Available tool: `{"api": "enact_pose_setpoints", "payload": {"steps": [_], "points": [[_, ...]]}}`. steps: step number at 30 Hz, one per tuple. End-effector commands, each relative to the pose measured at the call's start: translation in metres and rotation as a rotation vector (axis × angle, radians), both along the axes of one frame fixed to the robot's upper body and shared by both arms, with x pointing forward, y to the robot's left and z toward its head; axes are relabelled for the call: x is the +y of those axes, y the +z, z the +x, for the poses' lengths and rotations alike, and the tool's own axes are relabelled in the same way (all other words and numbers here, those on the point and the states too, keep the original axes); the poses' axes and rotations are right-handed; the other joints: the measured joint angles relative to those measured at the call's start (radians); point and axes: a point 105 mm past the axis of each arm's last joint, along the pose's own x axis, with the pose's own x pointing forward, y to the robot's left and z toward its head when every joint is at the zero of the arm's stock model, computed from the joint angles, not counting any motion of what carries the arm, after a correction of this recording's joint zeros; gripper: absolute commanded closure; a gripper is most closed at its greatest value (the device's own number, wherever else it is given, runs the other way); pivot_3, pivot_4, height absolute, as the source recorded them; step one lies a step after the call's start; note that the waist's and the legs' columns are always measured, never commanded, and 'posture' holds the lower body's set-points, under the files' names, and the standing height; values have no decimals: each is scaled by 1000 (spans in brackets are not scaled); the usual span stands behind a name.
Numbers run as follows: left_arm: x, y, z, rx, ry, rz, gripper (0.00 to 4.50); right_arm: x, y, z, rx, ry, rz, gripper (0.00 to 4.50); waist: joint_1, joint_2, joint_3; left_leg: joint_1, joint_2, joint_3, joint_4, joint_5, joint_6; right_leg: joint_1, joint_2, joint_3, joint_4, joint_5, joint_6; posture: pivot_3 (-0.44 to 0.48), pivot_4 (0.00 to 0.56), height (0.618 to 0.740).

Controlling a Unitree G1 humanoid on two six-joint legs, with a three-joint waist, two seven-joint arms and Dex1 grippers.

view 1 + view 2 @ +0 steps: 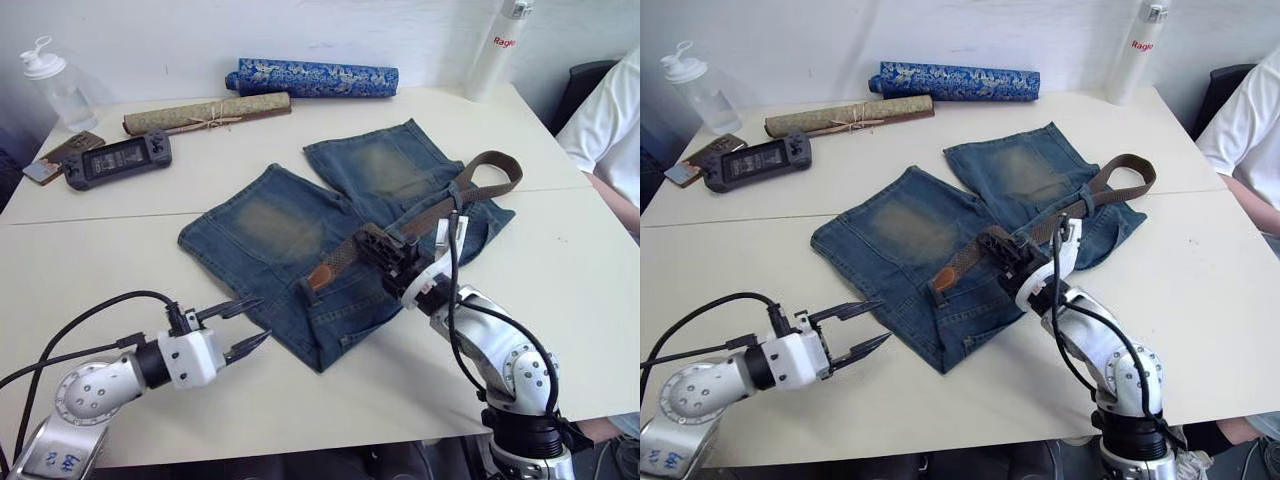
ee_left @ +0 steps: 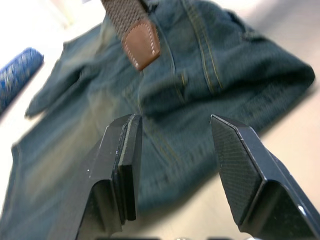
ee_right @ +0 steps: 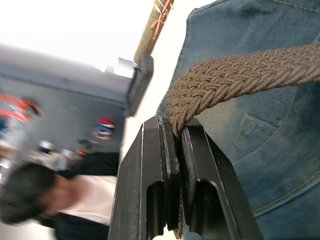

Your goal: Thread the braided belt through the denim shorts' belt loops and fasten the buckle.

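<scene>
Nearest of all, the left pincer (image 1: 240,328) hovers over the bench (image 1: 90,250) just off the near left corner of the shorts (image 1: 330,230), its two fingers spread and holding nothing. Right pincer (image 1: 1002,250) sits over the middle of the shorts, closed on the belt (image 1: 440,205); the right wrist view shows the woven strap pinched between the pads a little way back from its end.

From that grip the belt runs two ways. Its tan tip (image 1: 320,275) lies on the denim toward the near left, pointing at the open pincer, while the long part goes far and right along the waistband and doubles back in a loop past the shorts' right edge. I cannot make out the buckle, nor pick out any single belt loop with certainty (the waistband is partly under the arm).

The step in hand looks like feeding the tip onward through the loops. To do it well, the right pincer should keep the strap flat and untwisted and push only a short length at a time. The left one should pin the denim beside the next loop, or take the tip as it emerges, so the cloth does not bunch or slide.
</scene>
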Motion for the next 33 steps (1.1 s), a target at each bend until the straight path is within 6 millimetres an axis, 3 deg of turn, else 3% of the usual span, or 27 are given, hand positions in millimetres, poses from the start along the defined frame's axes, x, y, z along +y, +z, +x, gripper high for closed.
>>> {"api": "enact_pose_setpoints", "payload": {"steps": [1, 5, 12, 15, 24, 33], "points": [[1, 4, -7, -15, -20, 18, 2068, 7, -2, -3, -103, -12, -105, 4500, -1, 0, 0, 0, 0, 0, 0, 0, 0, 0, 0, 0, 0, 0, 0, 0, 150, 645], [0, 5, -9, -13, -22, 14, 2068, 6, -5, 0, -131, -48, -127, 4500, -2, 0, 0, 0, 0, 0, 0, 0, 0, 0, 0, 0, 1, 0, 0, 0, 150, 645], [-3, 4, -9, -15, -31, 17, 2068, -20, 5, 16, -130, -155, -46, 4500, -2, 0, 0, 0, 0, 0, 0, 0, 0, 0, 0, 0, 1, 0, 0, 0, 150, 645], [-4, 2, -9, -12, -34, 15, 2068, -22, 4, 18, -121, -160, -51, 4500, -2, 0, 0, 0, 0, 0, 0, 0, 0, 0, 0, 0, 1, 0, 0, 0, 150, 645], [-2, 1, -8, -19, -34, 27, 2068, -2, -10, 9, -112, -85, -116, 4500, -3, 0, 0, 0, 0, 0, 0, 0, 0, 0, 0, 0, 1, 0, 0, 0, 150, 645], [-2, 1, -4, -35, -30, 35, 2068, 25, -38, -1, -40, 37, -171, 4500, -5, 0, 0, 1, 0, 0, -1, 0, 0, 0, 0, 0, 2, -1, -1, 0, 150, 645]]}}
